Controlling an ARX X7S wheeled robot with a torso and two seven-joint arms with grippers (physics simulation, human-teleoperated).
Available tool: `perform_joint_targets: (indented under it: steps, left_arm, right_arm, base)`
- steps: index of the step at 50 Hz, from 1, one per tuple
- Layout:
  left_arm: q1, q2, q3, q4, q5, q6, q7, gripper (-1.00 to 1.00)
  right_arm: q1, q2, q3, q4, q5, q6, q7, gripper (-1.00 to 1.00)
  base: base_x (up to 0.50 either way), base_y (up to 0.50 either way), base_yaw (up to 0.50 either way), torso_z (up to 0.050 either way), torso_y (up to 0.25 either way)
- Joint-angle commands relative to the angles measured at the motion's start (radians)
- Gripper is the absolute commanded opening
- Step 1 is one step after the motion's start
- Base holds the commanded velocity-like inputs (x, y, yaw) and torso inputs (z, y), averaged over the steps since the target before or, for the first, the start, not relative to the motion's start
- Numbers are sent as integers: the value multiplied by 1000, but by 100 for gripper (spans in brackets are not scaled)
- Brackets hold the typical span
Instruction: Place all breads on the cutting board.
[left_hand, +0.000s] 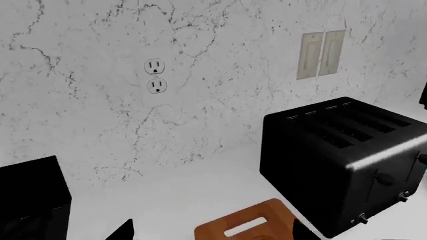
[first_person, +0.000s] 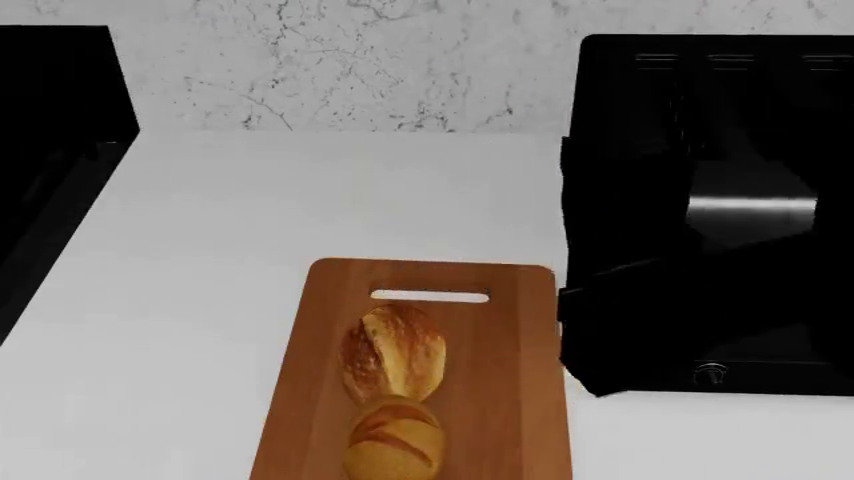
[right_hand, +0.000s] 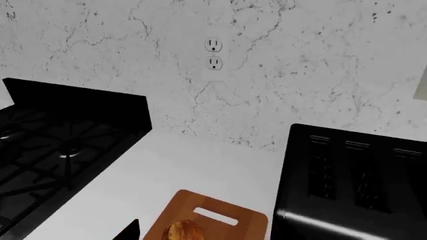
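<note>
The wooden cutting board lies on the white counter, slot handle toward the wall. Both breads rest on it: the oval loaf just behind the round roll, the two touching. My left gripper hangs open away from the board's handle end, with nothing between its dark fingertips. My right gripper hovers to the right of the board and the loaf. One of its fingertips shows far to one side. The other is lost against the black toaster.
A black four-slot toaster stands right of the board, close to its edge. A black gas stove borders the counter on the left. The marble wall behind carries a double outlet and a light switch.
</note>
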Motion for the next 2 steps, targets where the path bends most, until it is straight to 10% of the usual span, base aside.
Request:
perform_joint_targets:
  steps: [1,2]
  left_arm:
    - [94,-136,-24,184,21,107,-27,100]
    - [102,-143,-24,192,28,114,-24,100]
  right_arm:
    - [-88,138,75,-164,-63,-114,-15,100]
    - [-98,144,76,-173,-74,-121,-16,100]
  base:
    - [0,0,0,0,0]
    - [0,0,0,0,0]
